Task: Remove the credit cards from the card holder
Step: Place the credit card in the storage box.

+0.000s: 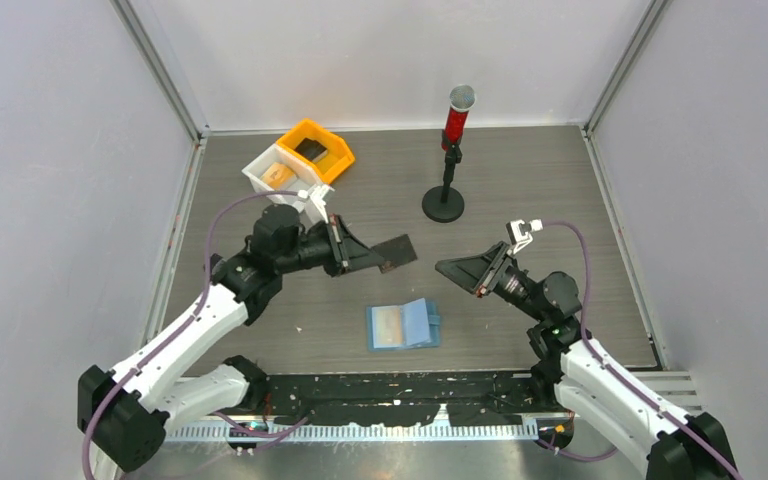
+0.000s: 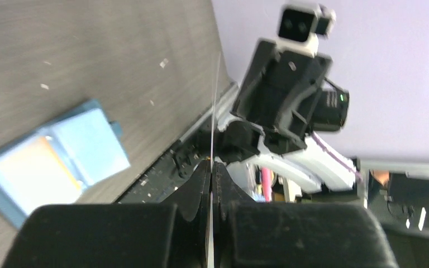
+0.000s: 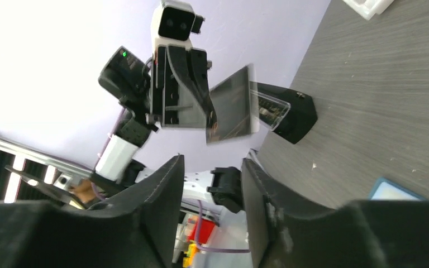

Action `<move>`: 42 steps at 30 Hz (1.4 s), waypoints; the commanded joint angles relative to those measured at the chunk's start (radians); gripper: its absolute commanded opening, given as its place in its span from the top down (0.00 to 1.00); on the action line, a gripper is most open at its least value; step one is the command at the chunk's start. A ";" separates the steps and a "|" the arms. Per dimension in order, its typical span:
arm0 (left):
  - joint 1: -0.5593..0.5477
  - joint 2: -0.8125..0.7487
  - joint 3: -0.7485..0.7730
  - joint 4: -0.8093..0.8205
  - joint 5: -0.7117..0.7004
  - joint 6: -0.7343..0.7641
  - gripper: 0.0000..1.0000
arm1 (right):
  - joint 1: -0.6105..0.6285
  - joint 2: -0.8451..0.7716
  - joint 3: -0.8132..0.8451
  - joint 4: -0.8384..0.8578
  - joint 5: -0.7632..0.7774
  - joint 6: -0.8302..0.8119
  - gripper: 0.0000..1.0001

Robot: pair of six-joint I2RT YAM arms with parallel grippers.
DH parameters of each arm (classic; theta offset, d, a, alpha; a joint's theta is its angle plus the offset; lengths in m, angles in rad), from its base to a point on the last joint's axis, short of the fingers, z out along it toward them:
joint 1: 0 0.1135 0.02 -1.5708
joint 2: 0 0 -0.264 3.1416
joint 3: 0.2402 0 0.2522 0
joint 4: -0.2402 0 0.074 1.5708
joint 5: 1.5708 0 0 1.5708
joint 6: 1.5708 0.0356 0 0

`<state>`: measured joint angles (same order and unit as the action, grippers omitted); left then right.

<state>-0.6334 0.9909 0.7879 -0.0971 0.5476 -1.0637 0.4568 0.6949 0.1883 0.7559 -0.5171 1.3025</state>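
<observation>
Left gripper (image 2: 212, 167) fingers, closest in the left wrist view, pinch the dark card (image 1: 397, 252) — held clear above the table (image 1: 560, 200), its free end pointing right. Right gripper (image 1: 450, 268) faces it from the right, jaws wide and empty, apart from the card. Wallet (image 1: 403, 325) lies open at the table's near middle — an orange-tan card (image 1: 388, 324) sits in its left half. Orange bin (image 1: 338, 152) and white bin (image 1: 258, 172) stand far left.
</observation>
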 commanded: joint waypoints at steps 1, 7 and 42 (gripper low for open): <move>0.133 -0.004 0.111 -0.188 -0.042 0.109 1.00 | -0.003 -0.081 0.052 -0.100 0.022 -0.092 0.42; 0.359 0.160 0.326 -0.403 -0.021 0.270 1.00 | -0.003 -0.153 0.107 -0.331 0.069 -0.187 0.04; 0.722 1.240 1.307 -0.413 -0.114 0.217 1.00 | -0.006 0.061 0.360 -0.605 0.080 -0.404 0.05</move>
<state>0.0761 2.1994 2.0098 -0.5655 0.4091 -0.8246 0.4561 0.7464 0.4816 0.1329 -0.4534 0.9283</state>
